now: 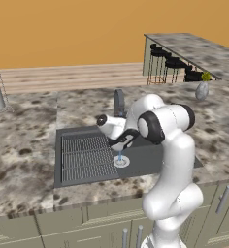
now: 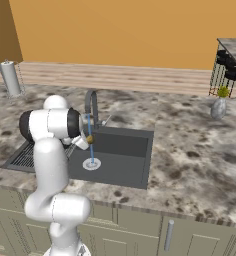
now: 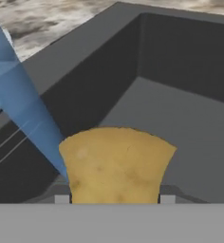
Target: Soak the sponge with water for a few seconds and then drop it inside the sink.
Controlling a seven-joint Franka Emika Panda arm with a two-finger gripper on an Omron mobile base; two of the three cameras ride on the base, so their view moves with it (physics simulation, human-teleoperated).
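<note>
One sponge (image 3: pixel 116 163) is sitting pinched in the gripper (image 2: pixel 88 140), jaws closing on its sides, over the sink (image 2: pixel 122 167) and touching the water (image 2: pixel 90 135). It is probably getting soft, heavier and slippery; holding mid-body seems safest.

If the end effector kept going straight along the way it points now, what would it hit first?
Probably the sink floor: past the sponge held in the end effector, the bare basin bottom lies ahead. Depth is unclear.
</note>
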